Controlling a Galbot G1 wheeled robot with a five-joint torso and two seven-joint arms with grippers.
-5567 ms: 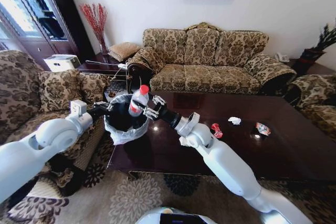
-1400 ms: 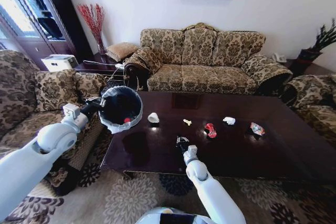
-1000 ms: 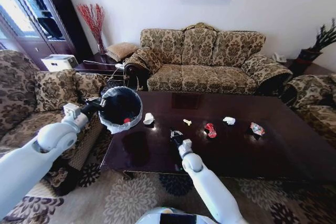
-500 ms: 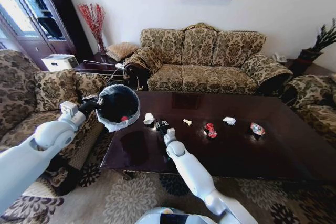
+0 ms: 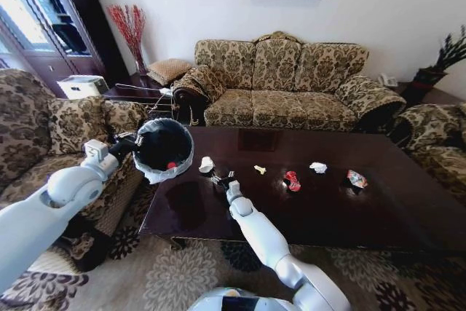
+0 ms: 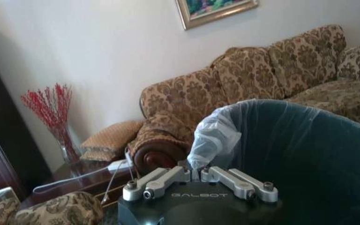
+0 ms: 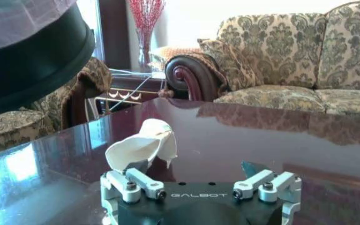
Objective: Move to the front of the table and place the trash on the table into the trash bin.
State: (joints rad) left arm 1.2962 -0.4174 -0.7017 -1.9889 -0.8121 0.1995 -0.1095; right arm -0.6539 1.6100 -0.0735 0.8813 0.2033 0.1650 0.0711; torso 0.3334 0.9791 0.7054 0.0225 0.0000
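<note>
My left gripper [image 5: 133, 144] is shut on the rim of the trash bin [image 5: 164, 149], holding it tilted at the left end of the table [image 5: 328, 209]. In the left wrist view its fingers [image 6: 167, 179] pinch the bag at the rim of the trash bin [image 6: 292, 150]. A red cap [image 5: 171, 165] shows inside the bin. My right gripper [image 5: 220, 178] is open just above the tabletop, right beside a white paper wad [image 5: 206, 164]. In the right wrist view the wad [image 7: 144, 147] lies just ahead of the open gripper [image 7: 198, 180], nearer one finger. Further trash lies to the right: a yellowish scrap [image 5: 260, 170], a red wrapper [image 5: 292, 180], another white wad [image 5: 317, 167], a multicoloured wrapper [image 5: 356, 178].
A patterned sofa [image 5: 291, 85] stands behind the table, with armchairs at the left [image 5: 44, 129] and right [image 5: 437, 136]. A side table with a vase of red twigs [image 5: 131, 30] fills the back left corner. Patterned carpet [image 5: 175, 274] lies in front of the table.
The bottle my right gripper held over the bin is gone from it. The right arm has since swung left across the table, from its front middle to the white wad beside the bin.
</note>
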